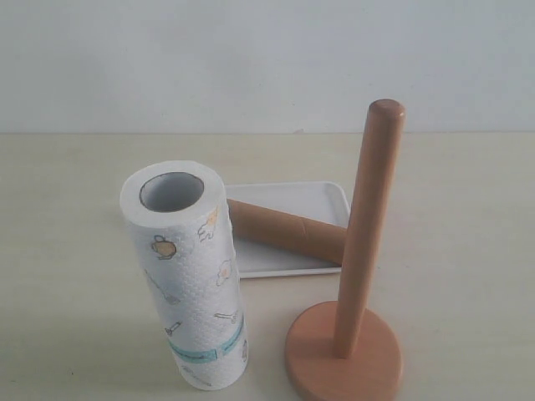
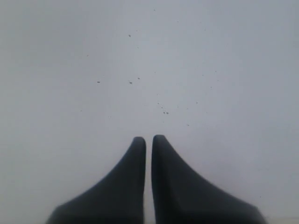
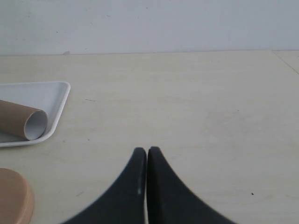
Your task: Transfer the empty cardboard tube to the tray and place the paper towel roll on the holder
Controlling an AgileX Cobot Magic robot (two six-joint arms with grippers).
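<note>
The brown cardboard tube [image 1: 284,231] lies slantwise in the white tray [image 1: 318,196] at the table's middle. Its pale open end [image 3: 35,125] shows in the right wrist view, resting on the tray [image 3: 51,91]. The paper towel roll [image 1: 188,276] stands upright on the table, in front and left of the tray. The wooden holder [image 1: 368,234] stands at the front right, its pole bare above the disc base [image 1: 318,359]. Neither arm shows in the exterior view. My left gripper [image 2: 149,138] is shut and empty, facing a plain grey surface. My right gripper [image 3: 146,150] is shut and empty over the table, right of the tray.
The holder's base edge [image 3: 16,198] shows at the corner of the right wrist view. A pale wall [image 1: 267,58] rises behind the beige table [image 1: 67,251]. The table's right edge [image 3: 287,60] shows in the right wrist view.
</note>
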